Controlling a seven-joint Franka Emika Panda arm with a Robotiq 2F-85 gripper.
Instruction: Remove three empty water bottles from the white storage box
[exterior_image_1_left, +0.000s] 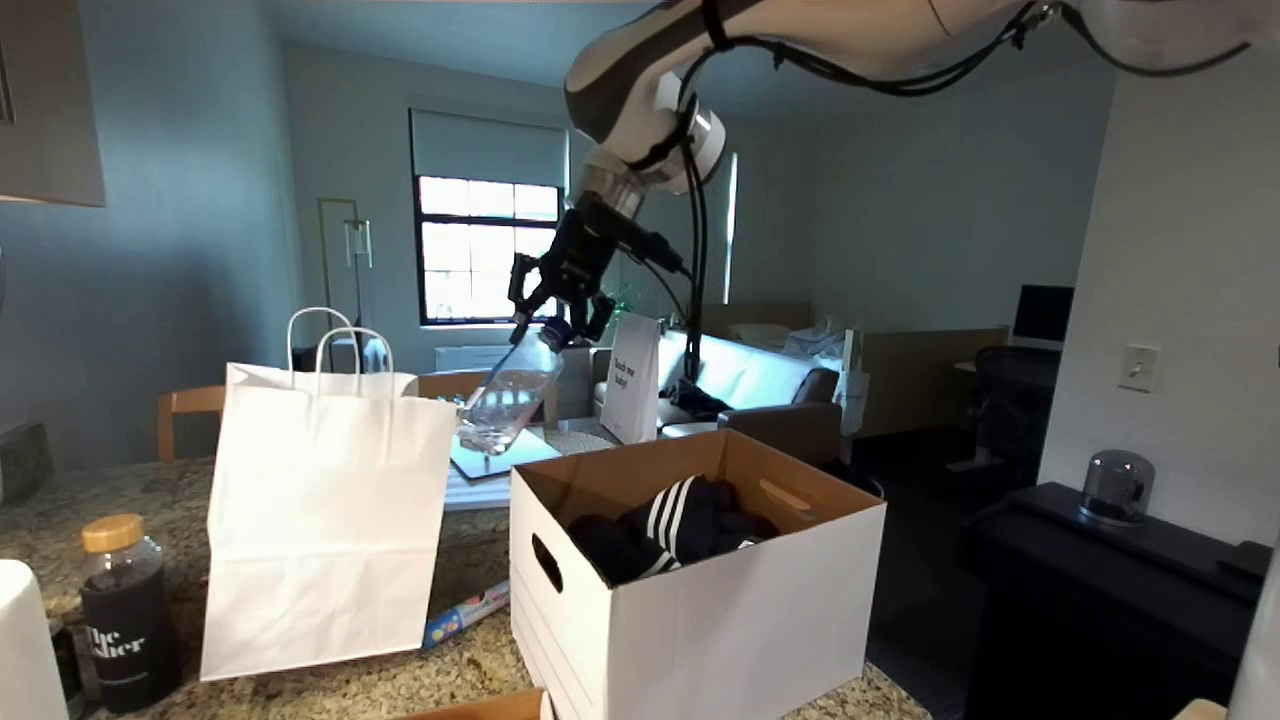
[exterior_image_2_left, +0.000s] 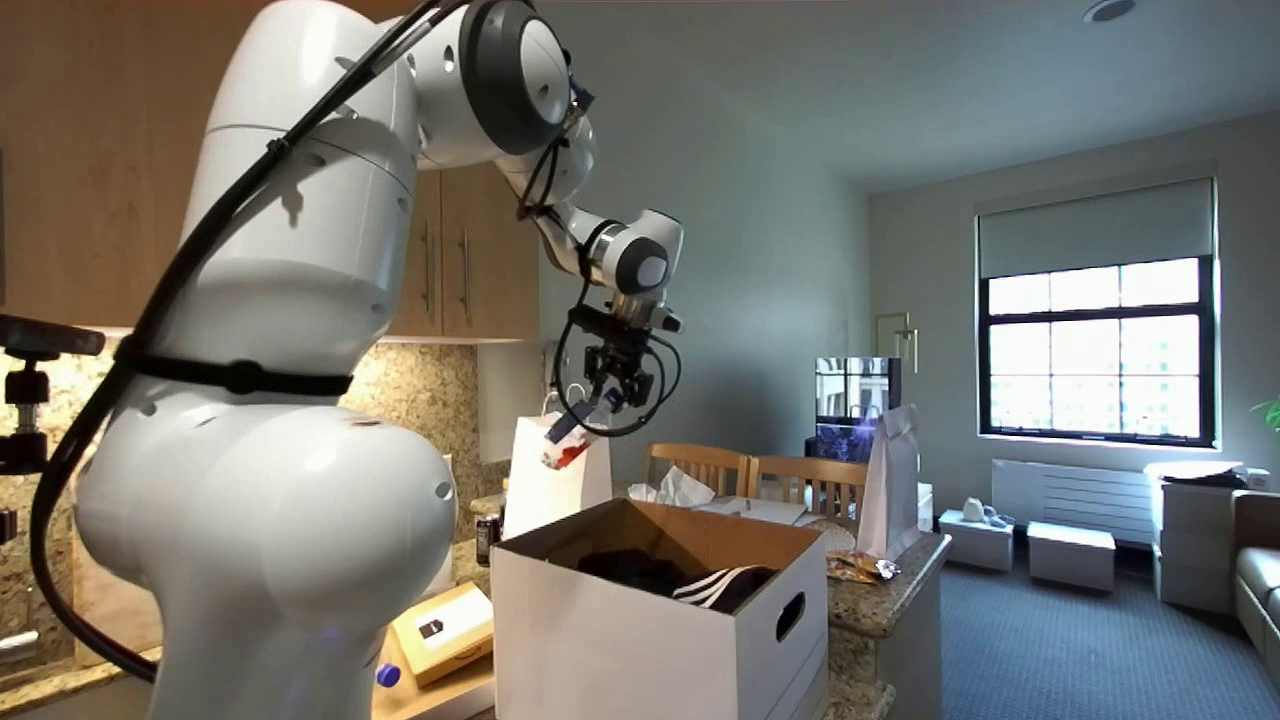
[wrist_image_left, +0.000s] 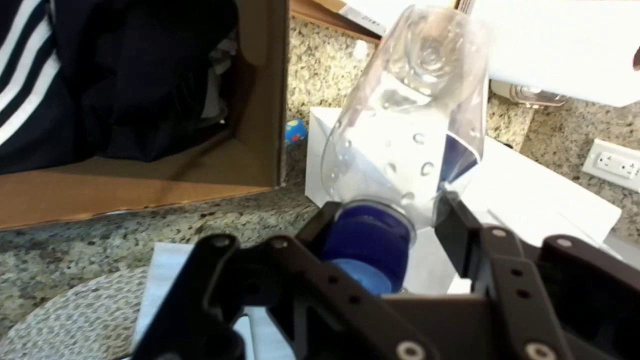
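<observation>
Finding bottle (exterior_image_1_left: 508, 395) tilted in air, outside box (exterior_image_1_left: 740, 620) and higher up. Held at the blue-capped end by gripper (wrist_image_left: 386, 207), closed part-way, snug around it. Noting dark striped clothing (exterior_image_1_left: 690, 520) inside box, white bag (exterior_image_1_left: 330, 520) near box, blue tube (exterior_image_1_left: 468, 612) just beside box.

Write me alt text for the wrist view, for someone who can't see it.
A clear plastic bottle with a blue cap is held near its capped end by black jaws. On the left of the picture, an open storage box, brown inside, holds dark fabric with white stripes; a speckled countertop and part of a woven mat show lower down.
</observation>
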